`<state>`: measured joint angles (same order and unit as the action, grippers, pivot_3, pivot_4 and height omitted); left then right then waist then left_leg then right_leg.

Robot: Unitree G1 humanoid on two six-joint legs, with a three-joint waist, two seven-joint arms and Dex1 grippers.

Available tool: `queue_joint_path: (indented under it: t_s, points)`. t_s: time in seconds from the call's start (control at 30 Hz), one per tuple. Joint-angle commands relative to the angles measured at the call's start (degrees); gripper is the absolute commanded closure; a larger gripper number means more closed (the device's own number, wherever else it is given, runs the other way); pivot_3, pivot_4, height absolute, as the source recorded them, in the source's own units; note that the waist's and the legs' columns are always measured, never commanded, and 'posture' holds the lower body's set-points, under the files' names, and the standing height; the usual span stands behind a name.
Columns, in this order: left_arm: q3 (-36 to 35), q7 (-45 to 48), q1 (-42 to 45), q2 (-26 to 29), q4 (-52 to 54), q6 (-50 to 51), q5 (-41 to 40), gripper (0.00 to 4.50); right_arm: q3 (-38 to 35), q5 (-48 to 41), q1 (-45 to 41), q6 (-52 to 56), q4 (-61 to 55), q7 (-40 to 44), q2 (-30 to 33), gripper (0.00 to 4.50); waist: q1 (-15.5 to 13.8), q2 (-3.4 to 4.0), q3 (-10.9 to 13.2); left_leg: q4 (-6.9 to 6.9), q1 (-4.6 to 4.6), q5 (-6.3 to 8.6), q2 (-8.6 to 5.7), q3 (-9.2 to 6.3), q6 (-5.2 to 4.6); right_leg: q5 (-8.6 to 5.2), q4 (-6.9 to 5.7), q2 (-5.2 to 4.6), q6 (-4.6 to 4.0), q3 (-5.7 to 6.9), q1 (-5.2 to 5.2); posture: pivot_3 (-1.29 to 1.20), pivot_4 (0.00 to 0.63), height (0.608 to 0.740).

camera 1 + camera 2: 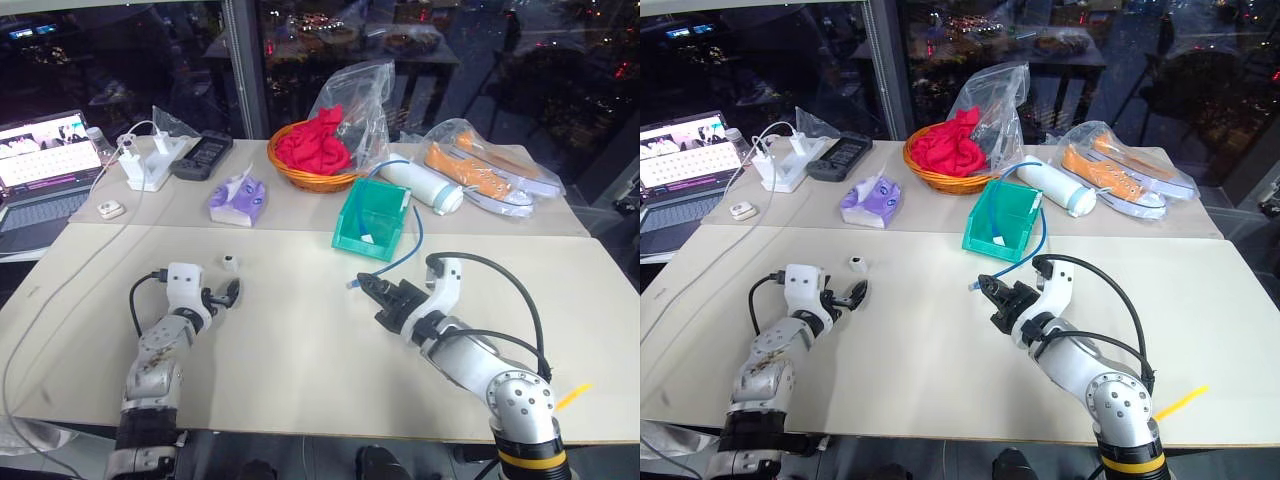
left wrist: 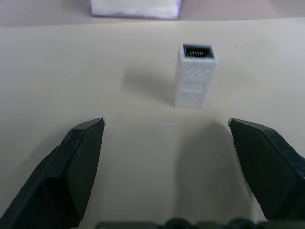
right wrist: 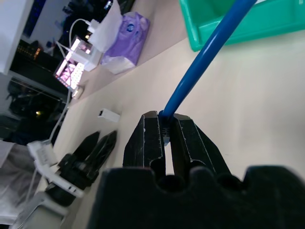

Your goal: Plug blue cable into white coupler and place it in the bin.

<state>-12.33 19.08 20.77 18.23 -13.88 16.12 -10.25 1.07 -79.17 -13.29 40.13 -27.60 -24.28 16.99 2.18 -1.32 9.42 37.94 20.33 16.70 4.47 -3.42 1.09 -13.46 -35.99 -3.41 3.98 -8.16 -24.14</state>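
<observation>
Left end effector: spread wide, empty, white coupler ahead | right end effector: clamped on blue cable | beige desk, dark windows behind

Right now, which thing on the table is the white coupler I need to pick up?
On the near table, look just ahead of the open left hand. The white coupler stands there alone on the bare surface, short of the purple tissue pack. It is a tiny upright white block with a dark socket hole in its top, far smaller than the white chargers at the back.
</observation>
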Motion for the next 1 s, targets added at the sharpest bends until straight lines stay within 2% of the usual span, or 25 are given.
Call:
queue_joint_path:
  t_s: [0.03, 0.2, 0.27, 0.3, 0.47, 0.6, 0.83, 1.0]
  points:
    - [1.5, 1.3, 4.2, -0.2, -9.2, -2.3, 0.7, 0.02, -1.5, -0.2, -0.7, -0.4, -1.5, 0.3, -1.0, 4.50, -0.1, 0.06, 0.0, 0.00, -0.03, -0.01, 0.00, 0.00, 0.01, 0.00, -0.03, 0.00, 0.00, 0.00, 0.01, 0.00, 0.150, 0.723]
    - [2.4, 1.5, 9.8, -1.2, -16.1, -3.9, 1.4, 0.02, -2.5, -0.7, -0.8, -0.9, -1.6, 0.1, -2.0, 4.50, -0.1, 0.10, -0.1, 0.00, -0.03, -0.03, -0.03, -0.03, 0.05, 0.00, -0.06, 0.00, 0.01, 0.00, 0.05, 0.00, 0.150, 0.723]
    - [2.9, 1.7, 10.8, -1.6, -17.2, -4.4, 1.5, 0.55, -2.8, -0.8, -0.8, -0.7, -1.9, 0.1, -2.3, 4.50, -0.1, 0.10, -0.1, 0.00, -0.02, -0.04, -0.02, -0.04, 0.06, 0.00, -0.05, 0.00, 0.01, 0.00, 0.04, 0.00, 0.150, 0.723]
    - [3.1, 2.0, 11.0, -1.8, -17.6, -4.8, 1.6, 0.63, -2.9, -0.8, -0.9, -0.6, -1.9, 0.0, -2.5, 4.50, -0.1, 0.10, -0.1, 0.00, -0.01, -0.04, -0.02, -0.05, 0.06, 0.00, -0.04, 0.00, 0.01, 0.00, 0.03, 0.00, 0.150, 0.723]
    - [3.2, 2.2, 10.8, -3.0, -15.8, -3.4, 0.6, 2.54, -3.0, -0.8, -0.7, -0.2, -2.5, -0.3, -2.6, 4.50, -0.2, 0.10, -0.1, -0.01, 0.00, -0.04, -0.03, -0.06, 0.06, 0.00, -0.02, -0.01, 0.01, 0.00, 0.03, 0.00, 0.150, 0.723]
    - [3.2, 1.6, 9.9, -4.1, -12.4, -1.0, 0.3, 3.85, -3.0, -0.8, -0.7, -0.2, -2.6, -0.4, -2.6, 4.50, -0.2, 0.10, -0.1, -0.01, 0.02, -0.04, -0.03, -0.06, 0.07, 0.00, 0.00, -0.01, 0.01, 0.01, 0.03, 0.00, 0.150, 0.723]
    - [6.5, 3.3, 9.6, -6.2, -4.2, -0.1, 1.0, 3.82, -2.2, 1.5, -2.1, 0.6, -2.0, -0.6, -1.8, 4.50, 0.0, 0.09, -0.1, -0.01, 0.07, -0.04, -0.03, -0.06, 0.07, 0.00, 0.01, -0.01, 0.02, 0.01, -0.03, 0.00, 0.150, 0.723]
    - [17.6, 17.2, 5.2, -6.6, 9.9, -3.3, -1.8, 3.82, -1.1, 13.1, -5.8, 0.1, -6.8, -0.5, 2.0, 4.50, 0.3, 0.09, -0.1, -0.02, 0.29, -0.11, -0.02, -0.08, 0.20, 0.00, 0.08, -0.01, 0.02, 0.01, -0.22, 0.00, 0.150, 0.723]
